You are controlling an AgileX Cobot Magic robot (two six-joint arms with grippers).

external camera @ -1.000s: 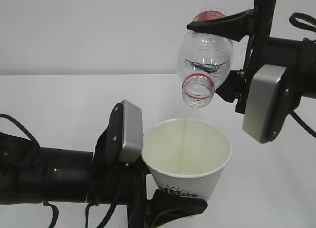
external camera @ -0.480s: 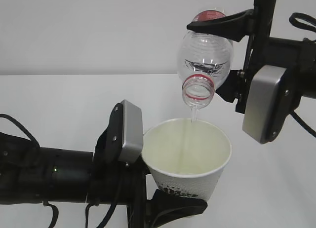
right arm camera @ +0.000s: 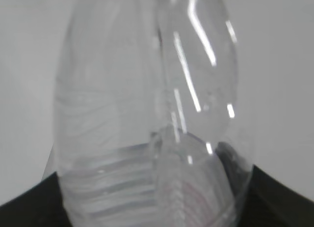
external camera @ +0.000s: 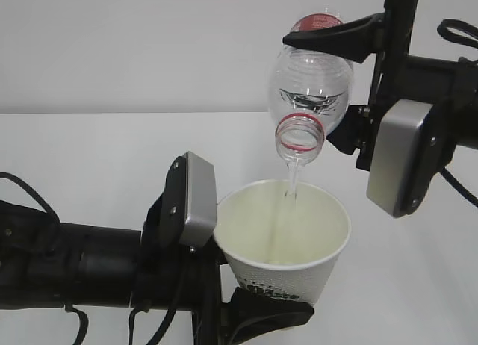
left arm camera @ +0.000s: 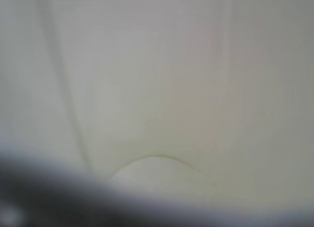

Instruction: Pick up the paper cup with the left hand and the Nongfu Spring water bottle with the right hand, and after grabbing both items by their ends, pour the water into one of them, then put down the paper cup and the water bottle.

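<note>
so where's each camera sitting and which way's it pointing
Exterior: off the robot, slanting down at the paper cup and tilted water bottle; left gripper and right gripper show.
Left wrist: pressed close to the cup's wall; dark blur below, perhaps the gripper.
Right wrist: close on the bottle; dark gripper edges below.
Shared: exterior and right wrist both show the bottle.

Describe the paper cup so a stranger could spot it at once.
Start at the left arm's grey plate low in the exterior view. Just right of it sits the paper cup, under the tipped water bottle. It alone is white, tapered and open-topped, with a dark logo near its base.
</note>
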